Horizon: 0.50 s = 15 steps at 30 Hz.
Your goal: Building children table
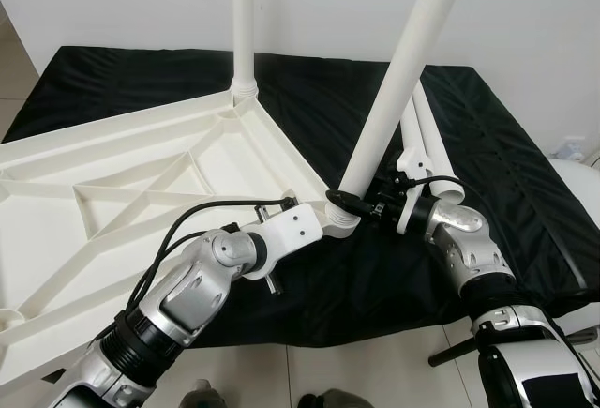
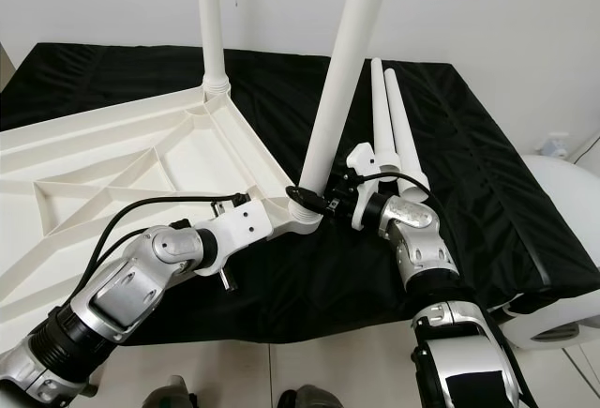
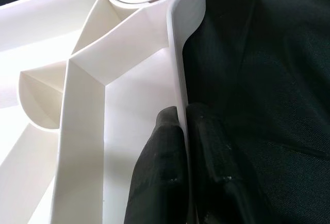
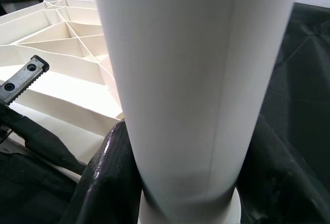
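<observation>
White ribbed plastic children's table top (image 1: 112,183) lies upside down on a black cloth-covered tabletop (image 1: 506,145), with one white tubular plastic leg (image 1: 243,23) already standing upright in the far corner socket. At the near corner, the left gripper (image 3: 183,126) is pinched narrow on the thin side rim of the table top, one finger on each face of the wall, steadying it. The right gripper (image 1: 370,204) is clamped around the base of a second white leg (image 1: 398,70), which sits at the threaded corner socket (image 1: 342,220) but leans noticeably instead of standing straight. Two spare white legs (image 1: 427,141) lie side by side on the cloth just behind the right wrist.

Judging from that lean, the main risk is cross-threading or jamming: turning or pushing the leg while tilted could bind it in the socket. Force there could also lever the light top off the cloth, or slip the rim out of the left gripper's thin pinch
</observation>
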### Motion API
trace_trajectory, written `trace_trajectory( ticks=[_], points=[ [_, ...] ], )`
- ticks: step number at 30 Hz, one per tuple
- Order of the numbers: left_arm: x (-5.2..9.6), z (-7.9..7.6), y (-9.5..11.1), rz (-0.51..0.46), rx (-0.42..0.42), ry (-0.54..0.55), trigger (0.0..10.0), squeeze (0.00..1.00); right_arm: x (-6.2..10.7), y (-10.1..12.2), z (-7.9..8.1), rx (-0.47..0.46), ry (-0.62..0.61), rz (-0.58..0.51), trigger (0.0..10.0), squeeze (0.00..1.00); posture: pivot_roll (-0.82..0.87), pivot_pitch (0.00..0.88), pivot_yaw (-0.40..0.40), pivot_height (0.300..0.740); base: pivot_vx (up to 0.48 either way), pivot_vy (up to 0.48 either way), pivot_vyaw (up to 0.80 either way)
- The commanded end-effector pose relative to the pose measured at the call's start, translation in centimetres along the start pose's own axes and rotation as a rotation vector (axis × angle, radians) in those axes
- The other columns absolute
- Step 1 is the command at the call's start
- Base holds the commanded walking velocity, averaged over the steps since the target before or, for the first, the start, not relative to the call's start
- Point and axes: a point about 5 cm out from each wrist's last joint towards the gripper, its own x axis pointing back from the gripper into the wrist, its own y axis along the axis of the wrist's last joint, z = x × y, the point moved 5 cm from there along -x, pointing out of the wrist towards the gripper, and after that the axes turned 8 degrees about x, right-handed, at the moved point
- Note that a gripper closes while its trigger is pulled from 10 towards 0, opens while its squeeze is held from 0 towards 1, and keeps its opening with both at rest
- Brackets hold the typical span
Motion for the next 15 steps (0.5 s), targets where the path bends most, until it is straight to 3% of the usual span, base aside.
trace_trajectory(
  ticks=[1,7,11,15],
  points=[
    [0.0,-0.5,1.3,-0.036,-0.059,-0.013,10.0,0.0,0.5,-0.9,-0.3,-0.036,-0.033,0.029,10.0,0.0,0.04,0.0,-0.071,0.74,0.0,0.0,0.0],
    [0.0,-0.6,1.3,-0.037,-0.06,-0.014,10.0,0.0,0.4,-0.8,-0.1,-0.042,-0.048,0.019,10.0,0.0,0.04,0.0,-0.074,0.74,0.0,0.0,0.0],
    [-0.1,-0.7,1.2,-0.037,-0.059,-0.016,10.0,0.0,-0.5,0.0,0.1,-0.053,-0.154,-0.023,10.0,0.0,0.04,0.0,-0.08,0.74,0.0,0.0,0.0],
    [-0.1,-0.8,1.3,-0.038,-0.059,-0.018,10.0,0.0,-0.9,0.2,0.5,-0.076,-0.184,-0.034,10.0,0.0,0.04,0.0,-0.083,0.74,0.0,0.0,0.0]
  ],
)
